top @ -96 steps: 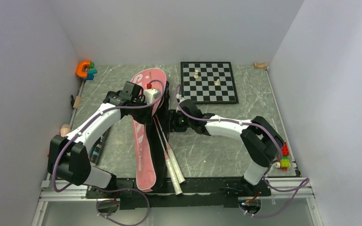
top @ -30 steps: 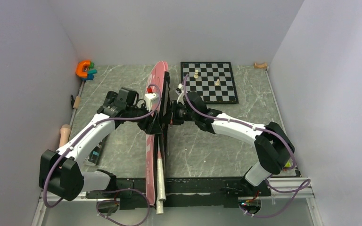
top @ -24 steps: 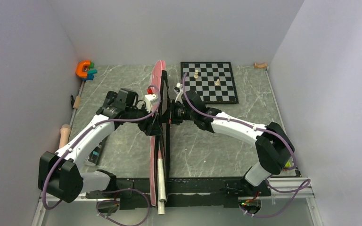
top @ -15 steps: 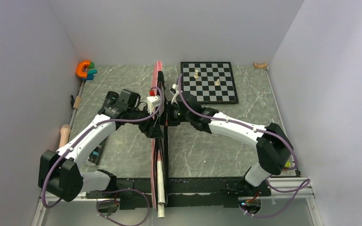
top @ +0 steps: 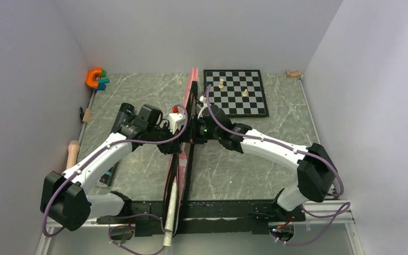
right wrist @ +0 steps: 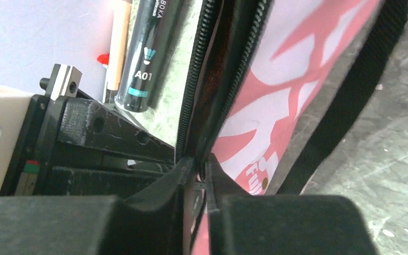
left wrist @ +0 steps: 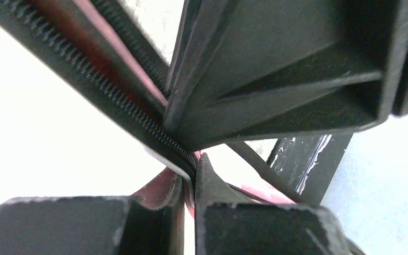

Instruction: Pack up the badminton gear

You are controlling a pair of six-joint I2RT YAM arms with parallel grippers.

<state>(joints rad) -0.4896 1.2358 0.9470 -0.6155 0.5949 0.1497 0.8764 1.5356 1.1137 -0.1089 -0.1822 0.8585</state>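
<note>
The long pink bag [top: 173, 166] stands on its edge down the middle of the table, its black strap [top: 189, 164] on the right side. White racket handles [top: 168, 229] stick out of its near end. My left gripper [top: 183, 139] is shut on the bag's zipper edge from the left; the left wrist view [left wrist: 194, 175] shows the zipper pinched. My right gripper [top: 195, 133] is starting to open on the same bag from the right, which the right wrist view [right wrist: 202, 172] confirms. The black tube [right wrist: 146, 58] lies on the table under my left arm [top: 108, 174]. No shuttlecocks show.
A chessboard [top: 235, 93] with pale pieces lies at the back right. An orange C-shaped toy [top: 93, 78] sits in the back left corner. A wooden peg [top: 73, 151] lies by the left wall and a wooden piece [top: 294, 73] in the back right corner.
The bag lay flat three seconds ago; it now stands on edge between both grippers. In the last second its far end swung right and its near end left.
</note>
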